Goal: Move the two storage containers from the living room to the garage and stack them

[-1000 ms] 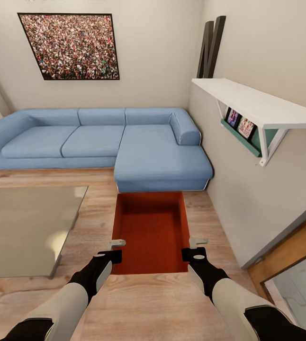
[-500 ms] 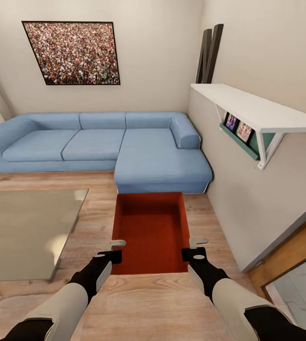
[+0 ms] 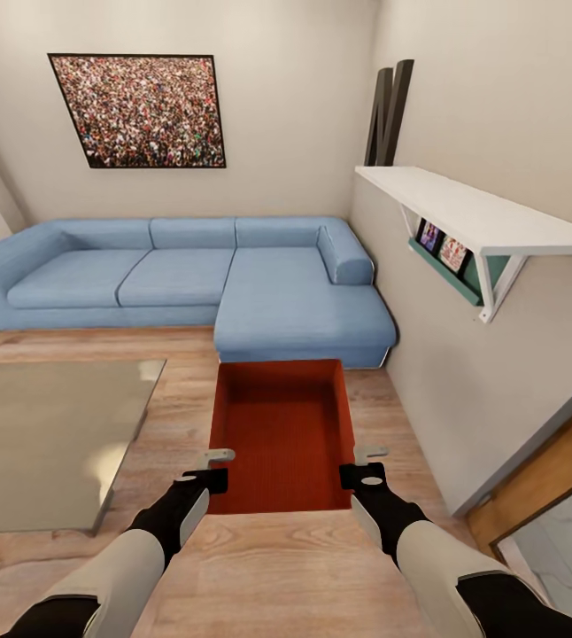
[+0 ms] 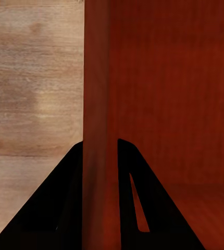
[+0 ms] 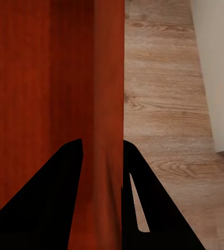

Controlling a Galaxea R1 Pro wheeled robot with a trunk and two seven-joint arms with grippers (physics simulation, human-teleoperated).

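Observation:
One red-orange storage container (image 3: 282,430) hangs level in front of me, above the living room's wood-plank floor (image 3: 277,567). My left gripper (image 3: 218,467) is shut on its left wall near the front corner, and my right gripper (image 3: 363,465) is shut on its right wall. In the left wrist view the black fingers (image 4: 65,208) straddle the thin red wall (image 4: 96,94). The right wrist view gives the same picture, with fingers (image 5: 65,198) on either side of the wall (image 5: 109,94). The container is empty inside. The other container and the garage are out of view.
A blue corner sofa (image 3: 189,275) stands just beyond the container. A low grey table (image 3: 47,434) is to the left. On the right are a wall with a white shelf (image 3: 472,213) and an orange-wood door frame (image 3: 543,478).
The whole view has shifted: the sofa, the wall picture and the shelf sit lower in the picture, so the camera has moved. The container and both grippers keep their places relative to me.

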